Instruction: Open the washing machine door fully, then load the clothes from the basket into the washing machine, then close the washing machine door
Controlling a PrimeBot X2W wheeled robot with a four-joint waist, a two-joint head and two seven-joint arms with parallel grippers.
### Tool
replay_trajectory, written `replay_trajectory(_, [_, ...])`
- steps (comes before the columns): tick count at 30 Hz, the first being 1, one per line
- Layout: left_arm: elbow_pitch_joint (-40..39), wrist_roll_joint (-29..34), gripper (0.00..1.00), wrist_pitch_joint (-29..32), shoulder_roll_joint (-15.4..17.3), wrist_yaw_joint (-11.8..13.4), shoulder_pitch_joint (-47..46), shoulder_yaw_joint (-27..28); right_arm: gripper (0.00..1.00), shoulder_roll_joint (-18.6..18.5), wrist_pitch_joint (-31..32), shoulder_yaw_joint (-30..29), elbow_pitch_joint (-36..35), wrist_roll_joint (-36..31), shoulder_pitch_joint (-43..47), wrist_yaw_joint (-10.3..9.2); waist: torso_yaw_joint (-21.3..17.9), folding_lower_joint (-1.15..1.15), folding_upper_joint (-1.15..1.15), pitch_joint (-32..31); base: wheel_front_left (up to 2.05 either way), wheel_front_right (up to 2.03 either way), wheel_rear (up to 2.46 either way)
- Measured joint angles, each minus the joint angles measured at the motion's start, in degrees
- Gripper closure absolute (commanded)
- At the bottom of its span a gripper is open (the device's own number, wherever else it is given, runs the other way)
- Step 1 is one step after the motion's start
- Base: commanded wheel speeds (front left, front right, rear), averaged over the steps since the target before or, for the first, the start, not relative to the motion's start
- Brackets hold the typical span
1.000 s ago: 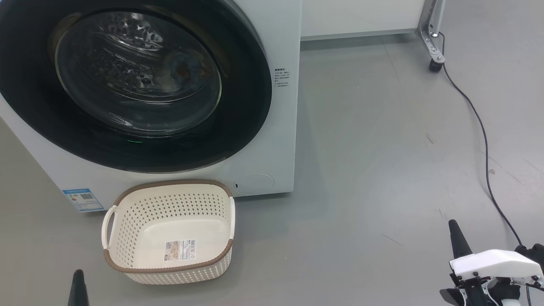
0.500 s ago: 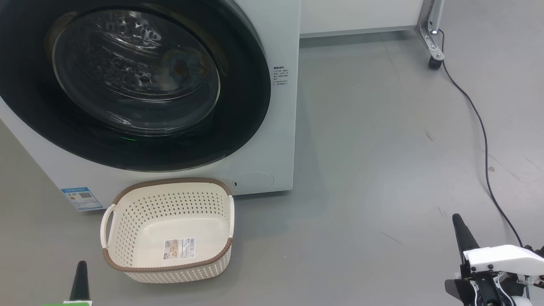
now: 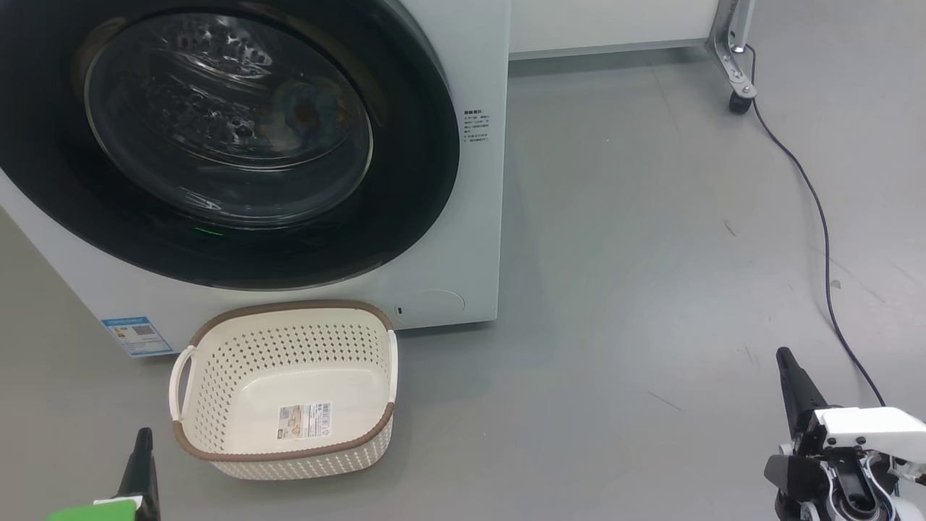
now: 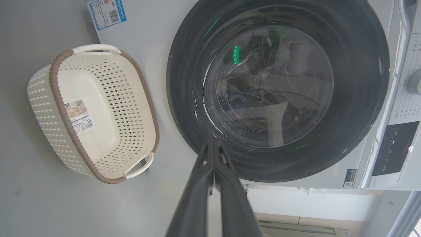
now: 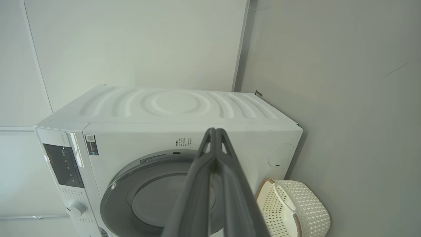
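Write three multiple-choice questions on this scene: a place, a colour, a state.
1. Where is the basket? A) on the floor before the washing machine B) on the machine C) in the drum
2. The basket's rim is: A) blue B) brown C) green
3. The washing machine door is: A) wide open B) taken off C) shut
Answers: 1 A, it sits on the grey floor at the machine's front; 2 B, a brown woven band; 3 C, its black ring lies flush.
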Motion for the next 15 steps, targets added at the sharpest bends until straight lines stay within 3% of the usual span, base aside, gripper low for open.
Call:
replay_trajectory(8, [0.3,-6.6,1.0,1.3,0.1,0.0,-1.1,-0.1,1.0,0.2,1.5,-1.4,0.0,5.8,-1.0,0.49,-0.1,0.0,0.0,0.2,0.0,0.0,0.0])
replay_trajectory(15, [0.3,-7.1,1.0,1.3,0.1,0.0,-1.3,-0.2,1.0,0.2,1.9,-1.6,0.0,6.4,-1.3,0.58,-0.1,0.0,0.0,0.2,0.0,0.0,0.0])
